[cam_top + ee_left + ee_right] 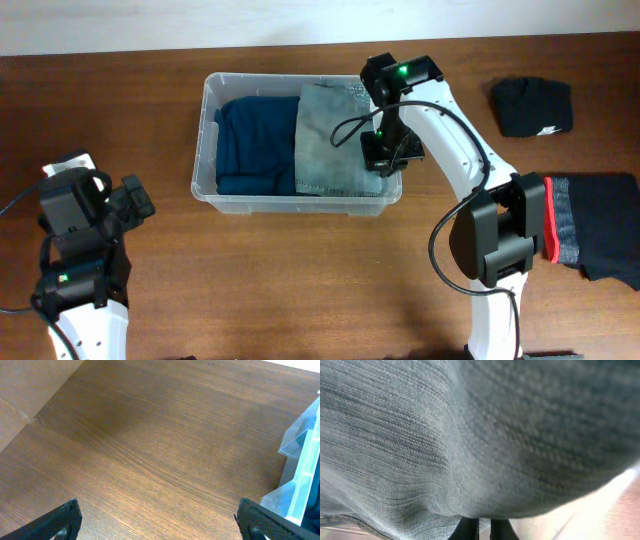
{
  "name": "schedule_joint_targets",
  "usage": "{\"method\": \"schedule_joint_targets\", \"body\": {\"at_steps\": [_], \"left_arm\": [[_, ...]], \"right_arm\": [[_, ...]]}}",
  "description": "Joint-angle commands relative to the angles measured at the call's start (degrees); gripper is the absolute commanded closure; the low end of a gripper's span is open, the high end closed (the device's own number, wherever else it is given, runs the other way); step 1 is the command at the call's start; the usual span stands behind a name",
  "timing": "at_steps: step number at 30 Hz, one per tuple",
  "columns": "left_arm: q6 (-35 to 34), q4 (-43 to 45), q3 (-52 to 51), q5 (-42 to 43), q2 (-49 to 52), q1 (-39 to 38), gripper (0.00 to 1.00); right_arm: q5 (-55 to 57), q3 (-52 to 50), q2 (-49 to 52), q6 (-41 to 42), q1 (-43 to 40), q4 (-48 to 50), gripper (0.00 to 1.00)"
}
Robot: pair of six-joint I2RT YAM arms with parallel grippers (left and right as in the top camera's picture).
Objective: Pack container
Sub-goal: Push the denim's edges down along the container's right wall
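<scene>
Right hand (pixel 484 528) closed against grey woven denim (pixel 332 140) inside clear rectangular container (pixel 207 140).

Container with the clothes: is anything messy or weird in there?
Nothing spilled or broken. The grey denim piece in the container looks slightly crooked, its far edge rumpled near the rim, next to the neatly folded blue garment. The shut right hand is down on it.
</scene>
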Motion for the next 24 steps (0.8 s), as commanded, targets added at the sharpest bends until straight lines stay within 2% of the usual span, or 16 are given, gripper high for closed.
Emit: {"method": "schedule_joint_targets", "body": {"at_steps": [1, 8, 12, 18, 24], "left_arm": [[-0.76, 0.15, -0.15, 0.39, 0.04, 0.31, 0.01], [-0.76, 0.15, -0.15, 0.39, 0.04, 0.31, 0.01], [-0.76, 0.15, -0.15, 0.42, 0.04, 0.31, 0.01], [-0.76, 0.13, -0.15, 0.39, 0.04, 0.31, 0.01], [-0.76, 0.13, -0.15, 0.39, 0.04, 0.31, 0.01]], "right_arm": [[1.51, 4.26, 2.56, -0.85, 0.15, 1.11, 0.96], [1.49, 18.62, 2.56, -0.83, 0.15, -2.97, 0.96], [1.53, 23.17, 2.56, -0.83, 0.15, -3.04, 0.96], [2.38, 22.99, 2.75, -0.61, -0.07, 4.24, 0.96], [9.53, 22.01, 4.2, 1.07, -0.63, 10.25, 0.96]]}}
